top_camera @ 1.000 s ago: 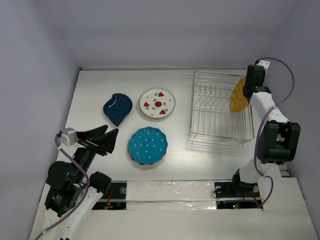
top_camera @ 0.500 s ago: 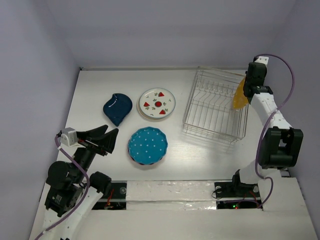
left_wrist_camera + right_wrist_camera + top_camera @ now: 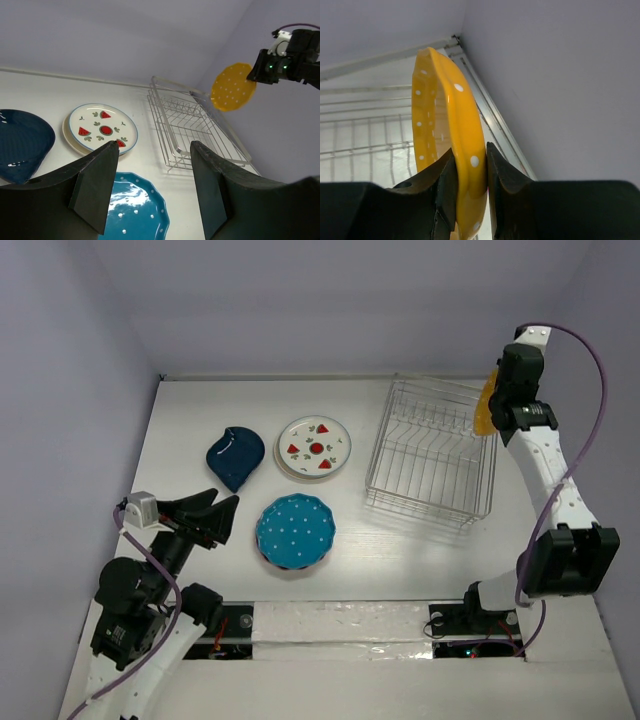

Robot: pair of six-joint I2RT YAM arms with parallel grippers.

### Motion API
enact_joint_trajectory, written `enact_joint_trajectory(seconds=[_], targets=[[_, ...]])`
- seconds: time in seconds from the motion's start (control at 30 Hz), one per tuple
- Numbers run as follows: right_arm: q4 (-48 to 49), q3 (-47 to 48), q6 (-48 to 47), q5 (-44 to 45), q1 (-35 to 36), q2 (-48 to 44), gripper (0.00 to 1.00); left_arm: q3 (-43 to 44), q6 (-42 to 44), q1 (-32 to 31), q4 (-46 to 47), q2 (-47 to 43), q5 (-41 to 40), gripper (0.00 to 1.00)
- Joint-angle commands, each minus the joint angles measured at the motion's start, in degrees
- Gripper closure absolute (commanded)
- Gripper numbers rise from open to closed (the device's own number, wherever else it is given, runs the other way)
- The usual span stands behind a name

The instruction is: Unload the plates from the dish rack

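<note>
My right gripper is shut on the rim of a yellow white-dotted plate, held on edge in the air over the far right side of the dish rack. In the right wrist view both fingers press the plate at the gripper, with the rack below. A dark blue plate, a white plate with red fruit marks and a teal dotted plate lie flat on the table. My left gripper hovers open just left of the teal plate, holding nothing.
The white table ends at a back wall and side walls close to the rack. A cream rim shows under the fruit plate. The rack stands at the right, slightly skewed.
The right gripper has lifted the yellow plate up and out of the rack. The rack slid left and turned a little as the plate rose. The left arm has not moved.
</note>
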Motion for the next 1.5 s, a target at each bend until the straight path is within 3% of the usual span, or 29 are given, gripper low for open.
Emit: enact_joint_trajectory(seconds=[0.0,0.07,0.23,0.33,0.53,0.87,1.37,1.47], targets=[[3.68,5.75,6.11,-0.17,1.2,-7.71,1.0,0.26,0.24,-0.38,1.82,1.07,-0.27,0.44],[2.88,4.88,9.99,-4.14,1.73,-10.43,1.0,0.26,0.24,-0.38,1.91,1.33,-0.27,0.44],[8.23,-6.34,24.66,-26.8,5.06,-16.32,1.0,0.26,0.15,0.15,1.82,2.56,-0.18,0.44],[14.82,-12.08,30.56,-36.99,11.99,-17.47,1.0,0.26,0.15,0.77,1.82,3.44,-0.18,0.44],[30.11,-22.98,40.22,-47.81,25.27,-16.07,1.0,0.26,0.15,3.66,1.82,5.55,-0.27,0.44],[40.22,-29.4,46.74,-52.23,40.3,-6.15,1.0,0.44,0.42,7.44,1.82,8.8,0.52,0.45],[43.48,-32.04,47.71,-51.88,46.11,6.52,1.0,0.44,0.94,10.7,2.26,11.27,2.1,0.46],[43.13,-32.75,47.71,-51.01,46.64,7.57,0.91,0.44,0.86,11.23,2.35,11.35,2.19,0.46]])
